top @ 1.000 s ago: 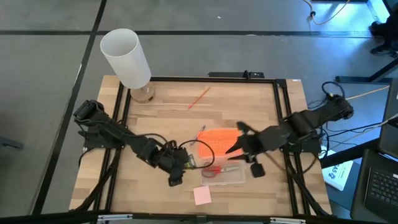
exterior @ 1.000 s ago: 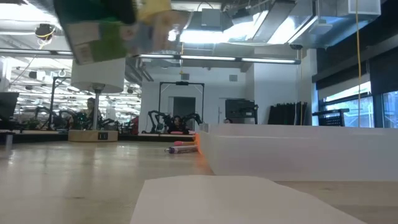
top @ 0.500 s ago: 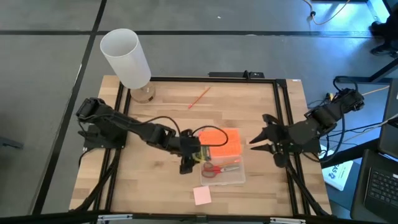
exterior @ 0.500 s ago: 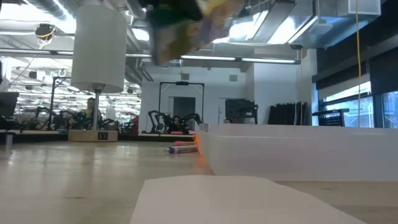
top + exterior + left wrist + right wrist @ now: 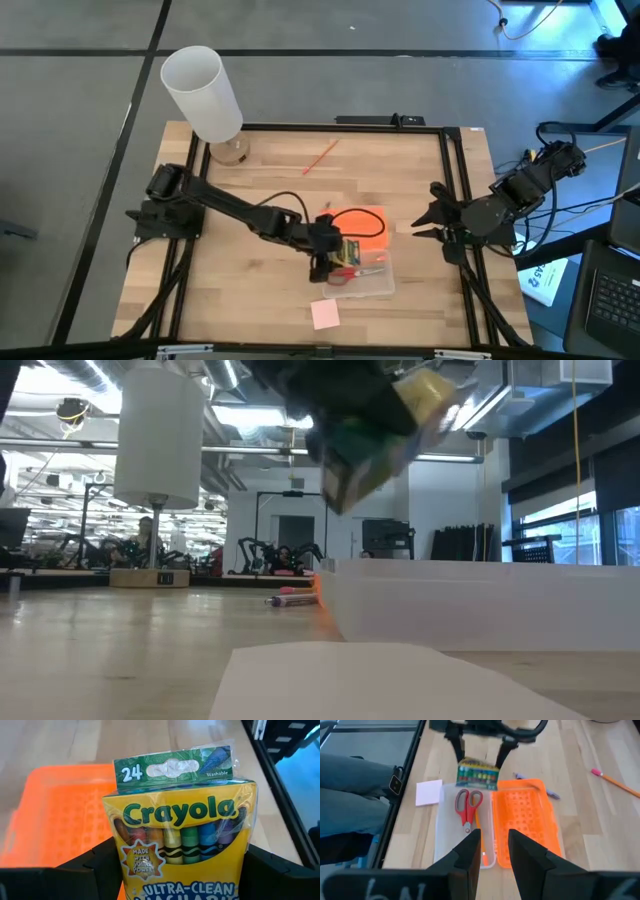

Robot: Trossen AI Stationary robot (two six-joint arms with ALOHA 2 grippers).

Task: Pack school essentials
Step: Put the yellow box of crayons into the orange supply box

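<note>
The green-and-yellow crayon box [image 5: 180, 820] hangs in the air over the left end of the clear plastic box [image 5: 375, 285], with my left gripper [image 5: 338, 252] shut on it. In the low view the crayon box [image 5: 380, 430] floats high and tilted. Red-handled scissors [image 5: 467, 805] and an orange pencil [image 5: 480, 842] lie inside the clear box. The pink sticky-note pad [image 5: 325, 313] lies flat on the table near the front edge. My right gripper [image 5: 430, 222] hovers open near the table's right edge, nothing between its fingers. My left gripper pinches the crayon box by its two narrow sides [image 5: 117, 870], one finger [image 5: 95, 867] on each side. The fingers come slanting down from the table's left. The box is lifted clear, tilted, its green hang tab [image 5: 172, 767] pointing away from the gripper.
The orange lid [image 5: 360, 228] lies beside the clear box on its far side. A pen [image 5: 290, 600] lies beyond the lid. A thin pencil [image 5: 320, 157] rests on the far part of the table. A tall white cylinder [image 5: 205, 95] stands at the far left corner.
My left gripper has carried the crayon box toward the table's right and a little down, rolling as it went, until it is over the clear box. My right gripper has drawn back from above the orange lid toward the table's right edge.
</note>
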